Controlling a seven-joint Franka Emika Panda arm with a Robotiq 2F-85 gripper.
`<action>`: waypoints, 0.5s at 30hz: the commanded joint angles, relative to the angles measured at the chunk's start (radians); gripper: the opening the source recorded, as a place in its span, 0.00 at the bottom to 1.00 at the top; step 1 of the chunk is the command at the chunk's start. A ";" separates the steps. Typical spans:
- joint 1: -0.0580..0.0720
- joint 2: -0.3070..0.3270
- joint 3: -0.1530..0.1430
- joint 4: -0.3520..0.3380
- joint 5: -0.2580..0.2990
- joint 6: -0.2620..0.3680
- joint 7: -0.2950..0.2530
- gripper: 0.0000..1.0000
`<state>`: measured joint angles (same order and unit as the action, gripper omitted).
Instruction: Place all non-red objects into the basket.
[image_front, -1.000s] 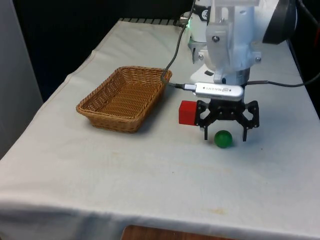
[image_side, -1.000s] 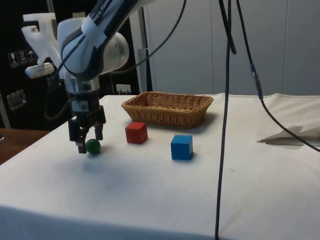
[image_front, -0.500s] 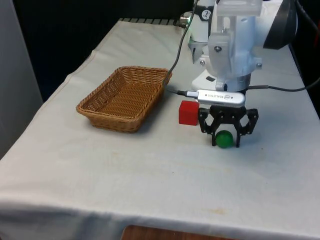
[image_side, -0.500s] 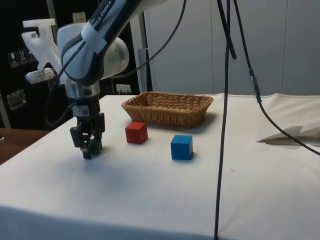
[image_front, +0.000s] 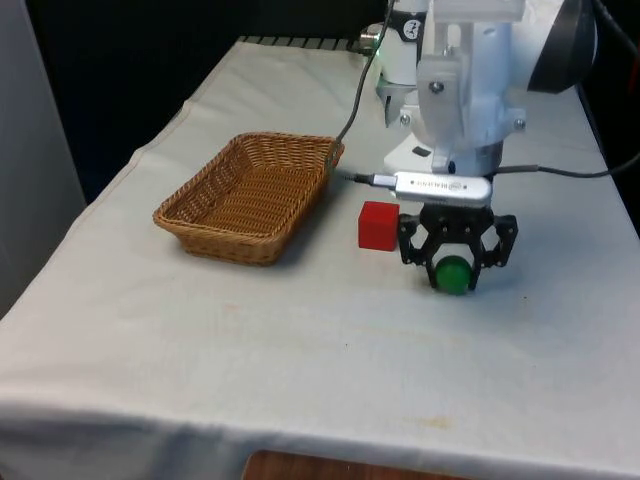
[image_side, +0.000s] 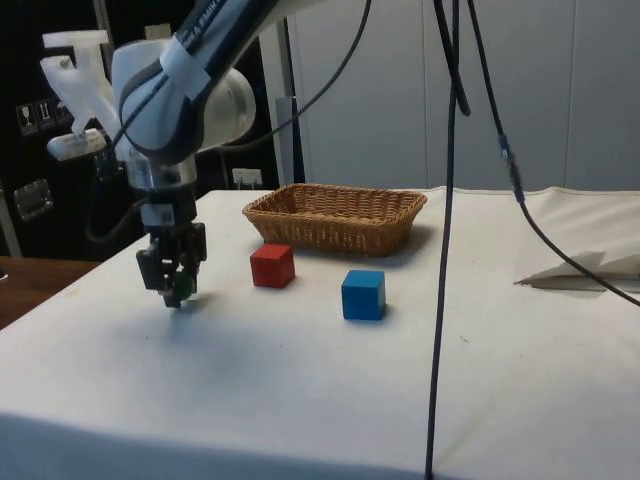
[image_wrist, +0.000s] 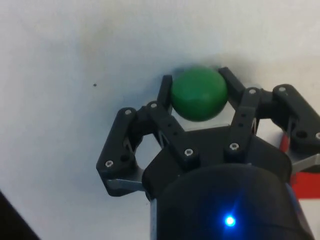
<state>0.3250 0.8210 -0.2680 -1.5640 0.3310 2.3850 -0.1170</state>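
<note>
One round, plain green ball (image_front: 453, 275)

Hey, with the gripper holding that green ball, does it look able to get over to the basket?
Probably yes. The gripper is shut on the green ball, and the wicker basket sits open-topped beyond the red cube, which lifting should clear.

Even, fairly bright light falls on the white surface (image_front: 300, 340). Shadows are soft. The backdrop in the front view stays dark.
</note>
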 joint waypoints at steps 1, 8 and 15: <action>-0.001 -0.021 -0.001 -0.009 -0.001 -0.015 -0.003 0.00; 0.003 -0.067 -0.016 -0.019 -0.009 -0.054 -0.006 0.00; 0.003 -0.120 -0.023 -0.043 -0.019 -0.083 -0.017 0.00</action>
<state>0.3260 0.7200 -0.2880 -1.5890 0.3160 2.2990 -0.1300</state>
